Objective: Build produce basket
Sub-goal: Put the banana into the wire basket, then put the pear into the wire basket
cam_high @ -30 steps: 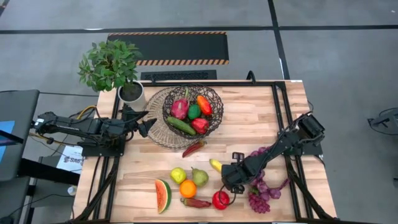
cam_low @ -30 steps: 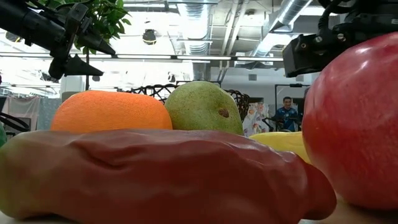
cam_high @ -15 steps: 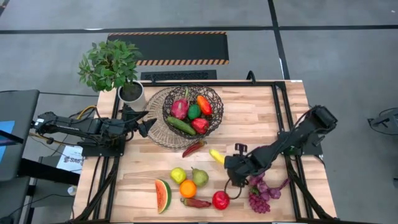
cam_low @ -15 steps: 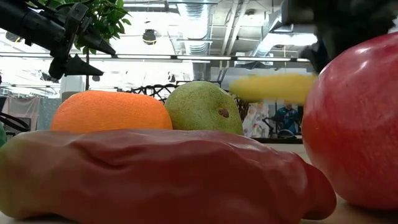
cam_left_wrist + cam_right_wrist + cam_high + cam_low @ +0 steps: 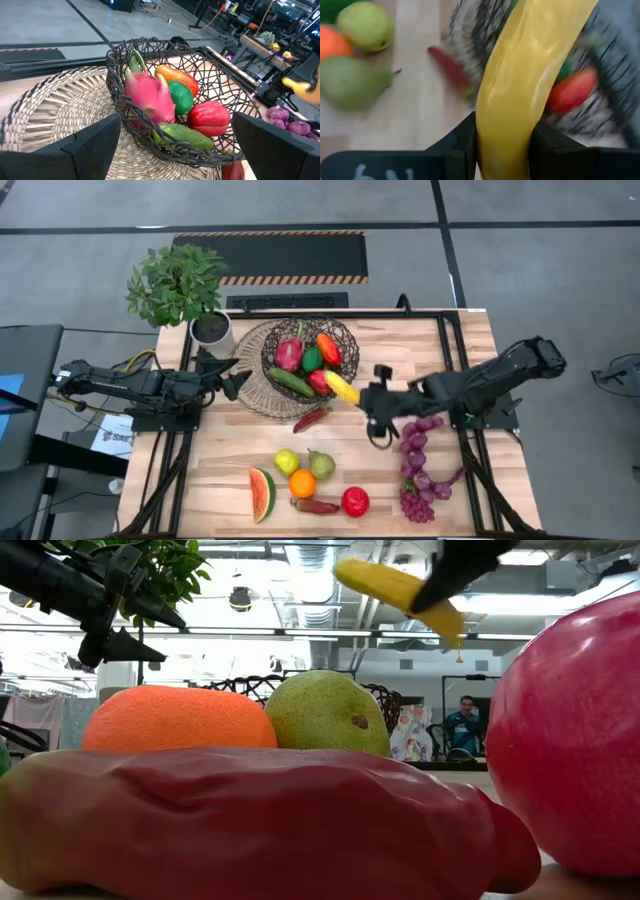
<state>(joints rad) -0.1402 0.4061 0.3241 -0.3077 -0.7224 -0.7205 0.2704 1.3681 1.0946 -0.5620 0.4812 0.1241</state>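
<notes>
One item, the banana (image 5: 342, 387), has risen off the table, clamped in the right gripper (image 5: 362, 396), to the basket (image 5: 345, 340) rim. Release comes next. Left gripper (image 5: 236, 374) waits left of it, jaws apart.

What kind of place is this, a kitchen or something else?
Probably a robotics lab or workshop, not a kitchen: a wooden table on a bare concrete floor, exposed ceiling ducts, and equipment benches with cables behind it.

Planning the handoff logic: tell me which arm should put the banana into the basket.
Right. The right gripper is shut on the banana, held just beside the basket rim. The left gripper hangs open and empty on the basket's other side, over the woven mat.
</notes>
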